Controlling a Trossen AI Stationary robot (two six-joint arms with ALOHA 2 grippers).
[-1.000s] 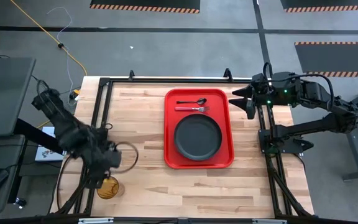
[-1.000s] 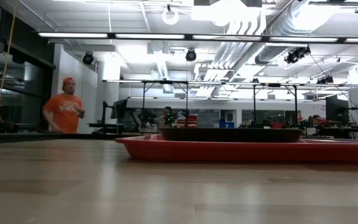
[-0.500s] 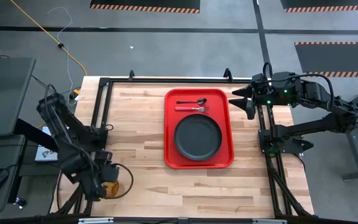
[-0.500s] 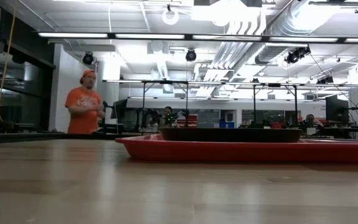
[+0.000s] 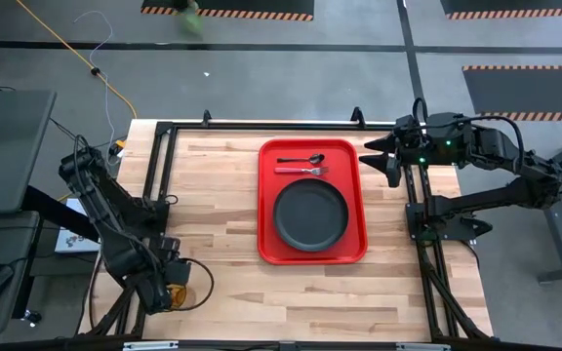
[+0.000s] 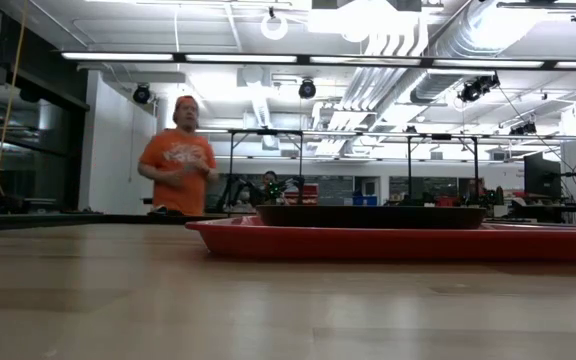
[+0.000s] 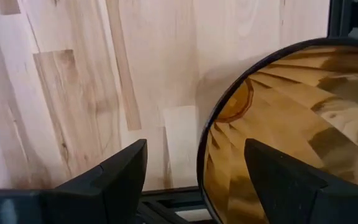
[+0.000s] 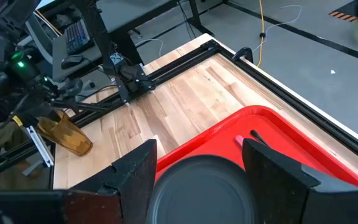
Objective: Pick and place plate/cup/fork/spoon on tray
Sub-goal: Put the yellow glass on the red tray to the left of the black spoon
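Note:
The amber cup (image 5: 177, 295) is at the table's near left corner, mostly hidden under my left gripper (image 5: 167, 291). It looks tilted in the right wrist view (image 8: 67, 135). My left gripper (image 7: 194, 149) is open. One finger (image 7: 278, 180) is over the cup's mouth (image 7: 278, 112) and the other finger (image 7: 123, 174) is outside its rim. The dark plate (image 5: 310, 214), the spoon (image 5: 301, 159) and the red-handled fork (image 5: 301, 171) lie on the red tray (image 5: 264, 195). My right gripper (image 5: 379, 161) waits, open, beside the tray's far right corner. My left gripper comes at the cup nearly straight down, its arm reaching in from the table's left. Its fingers stand on either side of the cup's rim (image 7: 201, 163). I cannot tell whether either finger touches the cup's wall.
Black frame rails (image 5: 159, 175) run along the table's left side, with more along the right side and the near edge, close to the cup. Bare wood (image 5: 222, 195) lies between the cup and the tray. A person (image 6: 178, 160) walks in the room beyond the table.
My left gripper has gone toward the table's near edge and down onto the cup, which was in plain sight a second ago and is now mostly covered. The person in the room has walked toward the right of the low view.

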